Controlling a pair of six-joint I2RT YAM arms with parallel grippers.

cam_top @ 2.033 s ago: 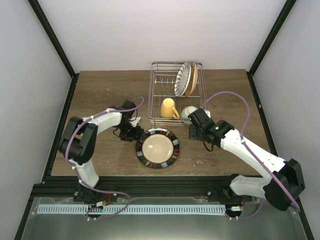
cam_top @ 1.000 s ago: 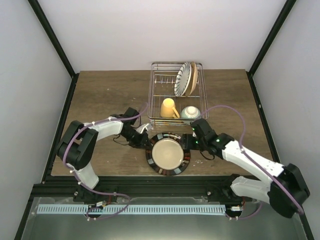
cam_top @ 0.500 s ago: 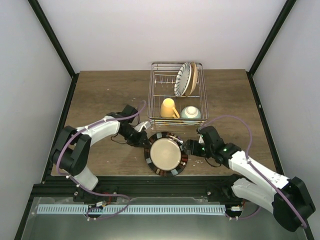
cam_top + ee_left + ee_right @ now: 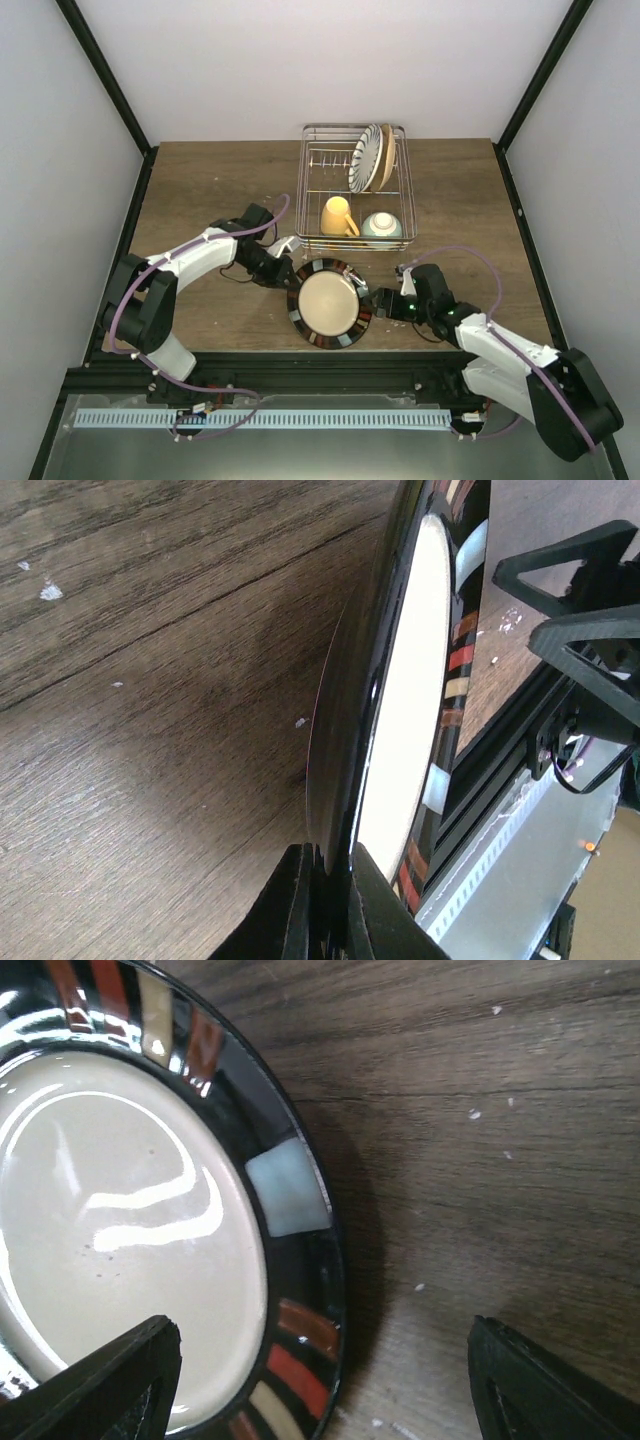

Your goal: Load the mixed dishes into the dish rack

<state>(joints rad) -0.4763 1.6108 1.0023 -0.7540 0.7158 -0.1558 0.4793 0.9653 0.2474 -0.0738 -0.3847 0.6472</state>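
Four dishes already sit in the rectangular silver wire dish rack (image 4: pixel 304 190). A yellow handled mug (image 4: pixel 338 215) and a small pale-teal bowl (image 4: pixel 381 227) are side by side in its near part. A black-and-white striped plate (image 4: pixel 362 158) and an orange-cream plate (image 4: pixel 384 155) stand upright together between the prongs at the far part. One dish remains outside, the round dark-rimmed plate with a cream centre (image 4: pixel 328 303). It is on the brown wooden table (image 4: pixel 200 190), just in front of the rack.

During the last two seconds the right arm left the rack, where it was beside the bowl, and came down to the right side of this plate. The plate itself moved a little to the right.

The left gripper (image 4: pixel 328 905) is clamped on the plate's left rim. Its wrist view shows a shadow under that side, so the rim seems raised from the wood. The right gripper (image 4: pixel 330 1380) has its fingers wide apart around the plate's right rim and holds nothing. I judge that the bowl is finished and that the last plate is now being taken up.
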